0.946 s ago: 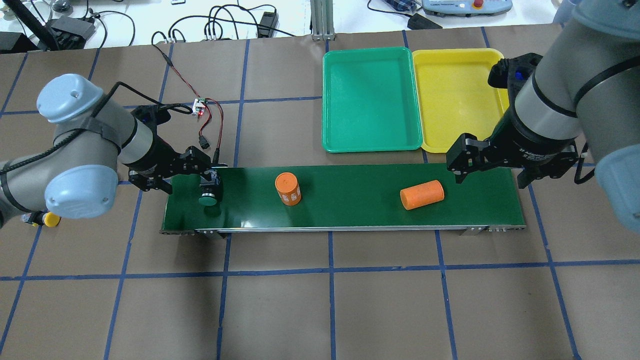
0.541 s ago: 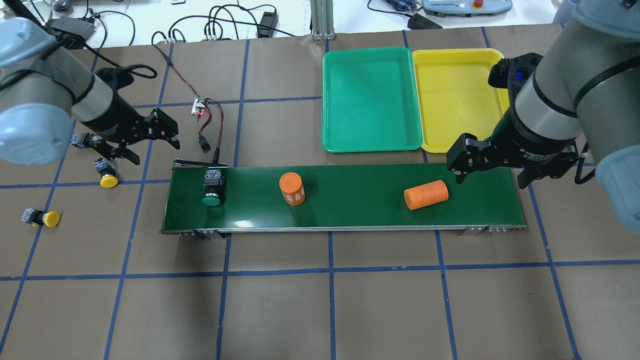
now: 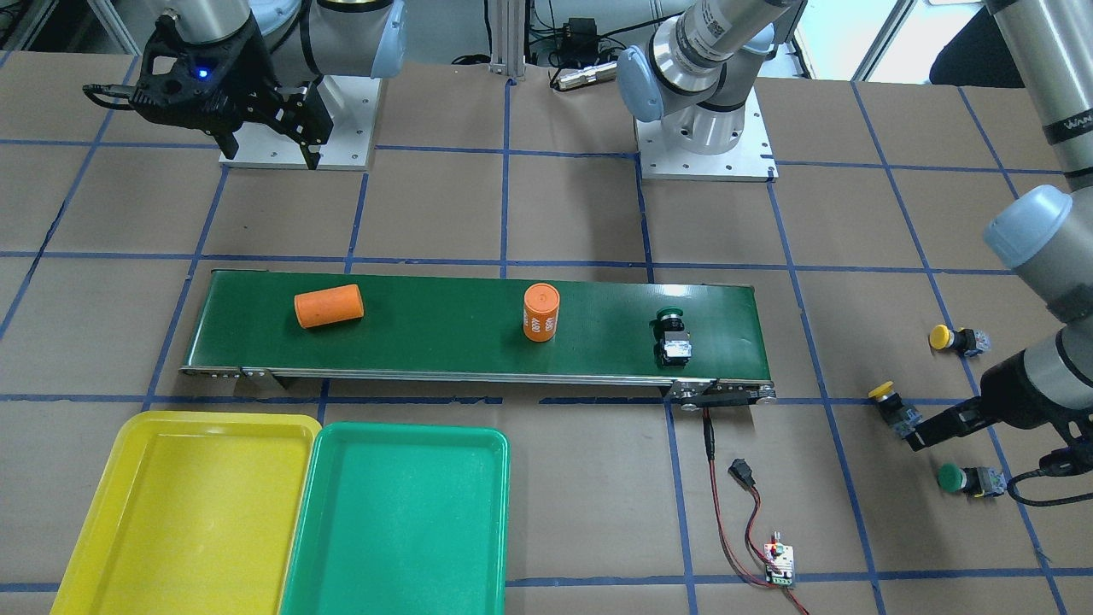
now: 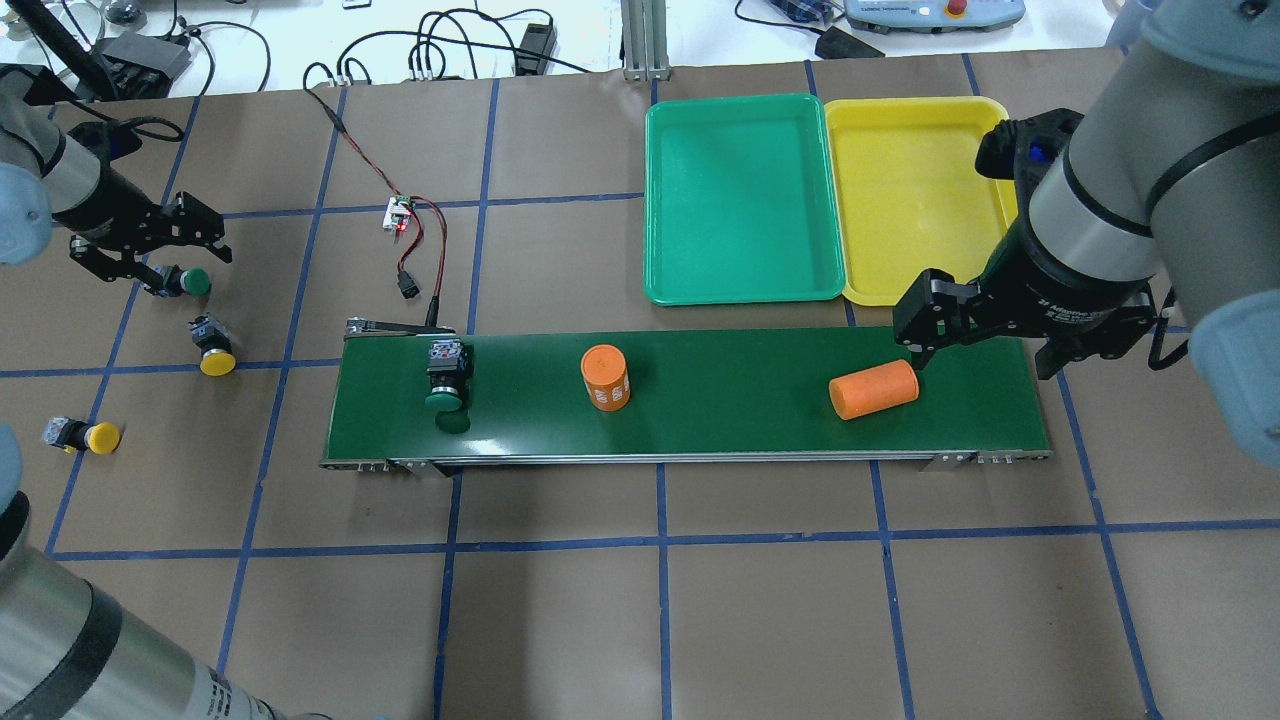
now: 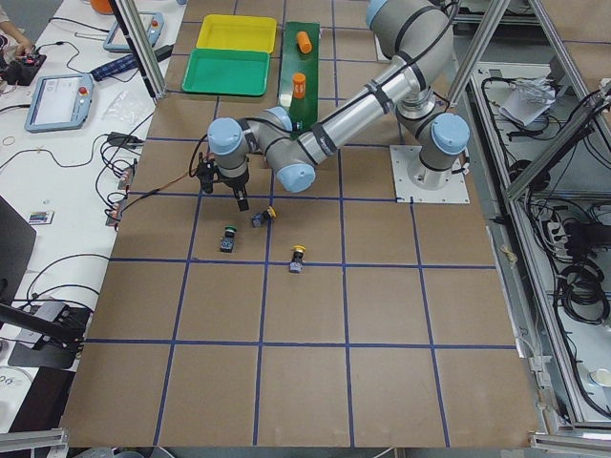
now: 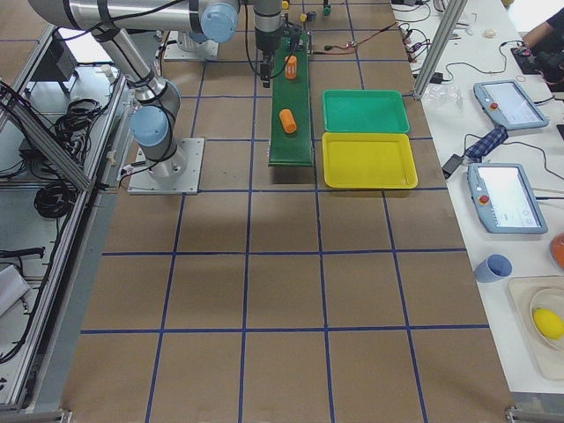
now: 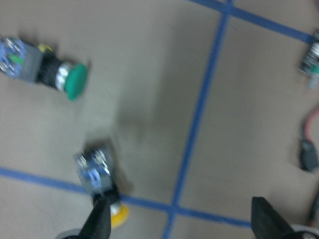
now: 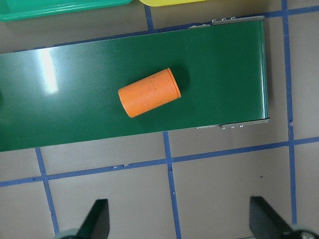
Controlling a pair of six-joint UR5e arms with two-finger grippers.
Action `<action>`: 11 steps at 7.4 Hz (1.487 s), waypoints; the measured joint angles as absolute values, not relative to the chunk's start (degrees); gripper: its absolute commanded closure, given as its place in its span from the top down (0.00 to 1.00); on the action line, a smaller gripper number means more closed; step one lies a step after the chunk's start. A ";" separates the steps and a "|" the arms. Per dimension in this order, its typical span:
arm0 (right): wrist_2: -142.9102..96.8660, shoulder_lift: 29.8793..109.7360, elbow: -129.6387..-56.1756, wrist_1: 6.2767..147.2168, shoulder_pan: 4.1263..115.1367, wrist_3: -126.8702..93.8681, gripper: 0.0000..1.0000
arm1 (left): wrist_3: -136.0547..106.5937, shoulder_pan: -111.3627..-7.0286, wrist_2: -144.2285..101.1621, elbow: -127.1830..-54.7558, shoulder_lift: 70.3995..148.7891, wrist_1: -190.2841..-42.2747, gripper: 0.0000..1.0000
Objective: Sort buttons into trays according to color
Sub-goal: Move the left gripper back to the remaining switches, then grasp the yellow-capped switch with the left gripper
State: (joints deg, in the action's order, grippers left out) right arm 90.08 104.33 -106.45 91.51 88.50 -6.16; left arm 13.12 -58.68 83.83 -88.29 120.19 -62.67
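Left gripper (image 4: pixel 165 265) spread wide, empty, above worktop (image 4: pixel 600 600). You see yellow button (image 7: pixel 102 184) beside one finger and green button (image 7: pixel 70 82) just ahead. Farther out lie second yellow button (image 4: pixel 85 437) and second green button (image 4: pixel 445 380), the latter on belt (image 4: pixel 720 400). Right gripper (image 4: pixel 980 355) open, empty; orange cylinder (image 8: pixel 149 93) lying ahead; green tray (image 4: pixel 740 200) and yellow tray (image 4: pixel 910 190) beyond.

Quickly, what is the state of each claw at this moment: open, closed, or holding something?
The left claw is open and holds nothing.
The right claw is open and holds nothing.
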 measured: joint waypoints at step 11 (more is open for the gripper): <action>90.09 104.32 -106.52 91.50 88.51 -6.10 1.00 | 10.40 -57.03 86.99 -86.94 129.15 -53.20 1.00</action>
